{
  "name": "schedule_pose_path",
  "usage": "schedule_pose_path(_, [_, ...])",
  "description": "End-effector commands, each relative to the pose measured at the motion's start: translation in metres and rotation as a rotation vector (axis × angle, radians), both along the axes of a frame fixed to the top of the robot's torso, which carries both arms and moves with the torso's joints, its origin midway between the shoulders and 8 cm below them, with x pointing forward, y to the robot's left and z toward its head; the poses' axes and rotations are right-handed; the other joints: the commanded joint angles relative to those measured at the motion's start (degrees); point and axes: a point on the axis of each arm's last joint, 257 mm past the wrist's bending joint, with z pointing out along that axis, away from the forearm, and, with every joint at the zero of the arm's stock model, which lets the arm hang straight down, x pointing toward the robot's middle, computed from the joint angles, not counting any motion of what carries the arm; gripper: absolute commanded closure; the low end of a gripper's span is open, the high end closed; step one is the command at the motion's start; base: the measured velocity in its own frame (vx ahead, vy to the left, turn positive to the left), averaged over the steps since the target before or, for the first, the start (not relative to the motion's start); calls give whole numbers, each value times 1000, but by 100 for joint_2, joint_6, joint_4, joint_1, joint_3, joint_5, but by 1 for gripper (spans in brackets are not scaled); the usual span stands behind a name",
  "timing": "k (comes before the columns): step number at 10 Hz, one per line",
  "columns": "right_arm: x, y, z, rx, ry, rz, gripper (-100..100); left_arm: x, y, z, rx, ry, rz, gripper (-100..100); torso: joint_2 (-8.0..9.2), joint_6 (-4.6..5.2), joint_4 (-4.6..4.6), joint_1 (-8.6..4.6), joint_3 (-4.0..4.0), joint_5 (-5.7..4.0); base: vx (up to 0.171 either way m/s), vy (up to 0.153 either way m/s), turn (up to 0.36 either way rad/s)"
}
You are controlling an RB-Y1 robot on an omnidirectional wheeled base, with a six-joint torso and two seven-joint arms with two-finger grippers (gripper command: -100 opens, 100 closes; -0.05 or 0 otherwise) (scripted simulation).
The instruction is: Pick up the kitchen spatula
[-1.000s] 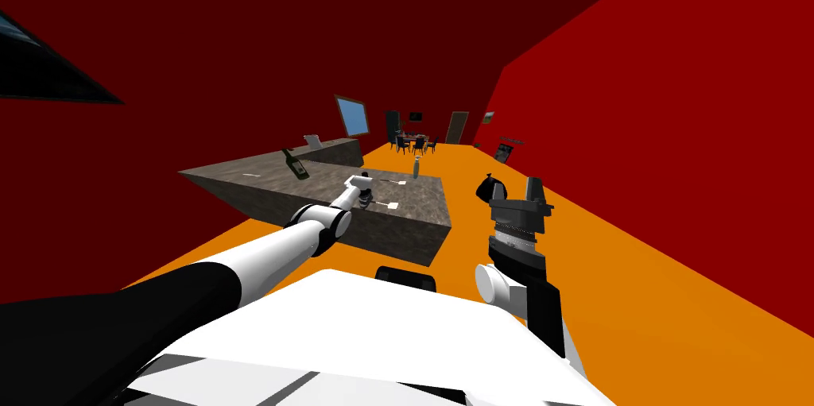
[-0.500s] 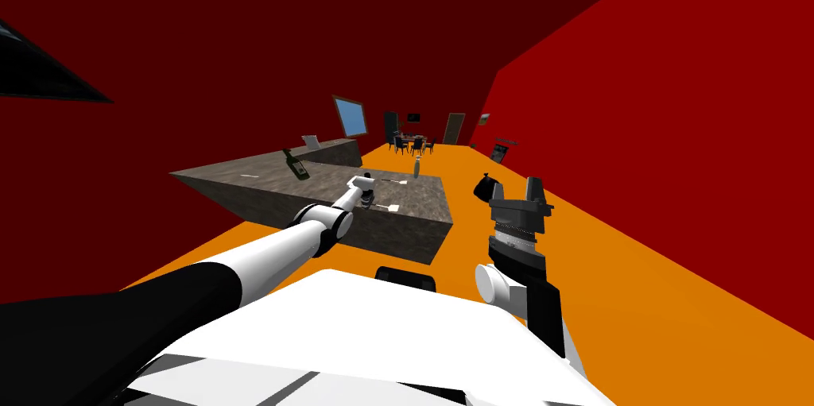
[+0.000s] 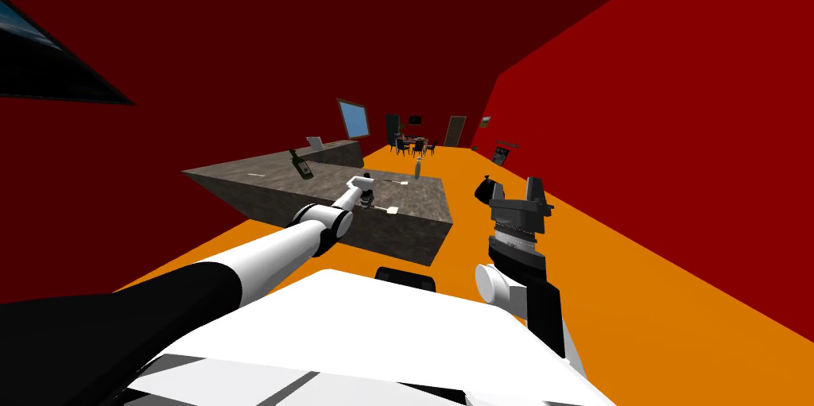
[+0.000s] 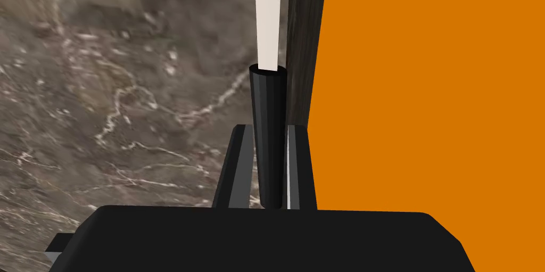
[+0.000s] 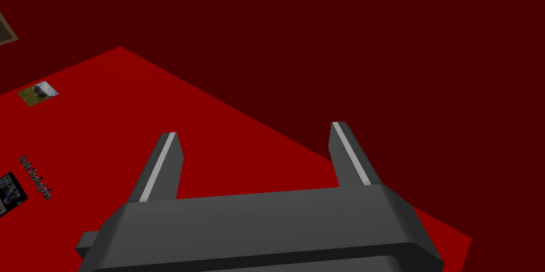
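Left fingers [image 4: 237,162]: narrow, clamped on the spatula [image 4: 267,109]'s dark handle.
Spatula: was at the counter [image 4: 106,98]'s near edge, white blade pointing away.
Handling: probably light, stiff; the tapered handle suited gripping but could slip.
Right fingers [image 5: 159,167]: wide, empty.
Count: one spatula, one green bottle [image 3: 300,164], one pale bottle [image 3: 416,168].

The spatula [image 4: 267,98] is cut off in the left wrist view: its pale shaft runs out past the picture's edge, and the butt of its dark handle shows between the fingers, at the edge of the left gripper's body. Whether it touches the marbled counter [image 4: 106,98] cannot be told. In the head view, a second small pale object [image 3: 401,182] farther along the counter is too small to identify. A dark window [image 3: 48,67] is cut off by the picture's edge.
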Motion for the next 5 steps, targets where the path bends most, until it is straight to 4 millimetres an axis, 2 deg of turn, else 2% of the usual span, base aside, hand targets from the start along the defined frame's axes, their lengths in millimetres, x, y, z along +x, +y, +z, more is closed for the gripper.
schedule_pose_path(1, [0,0,0,0,0,0,0,3,5,5,3,-15,-9,100,0,0,0,0,0,0,86,-90,79])
schedule_pose_path(5, [0,0,0,0,0,0,0,-1,28,11,0,-12,-62,100,-16,4,-8,-28,-12,-3,70,-117,116])
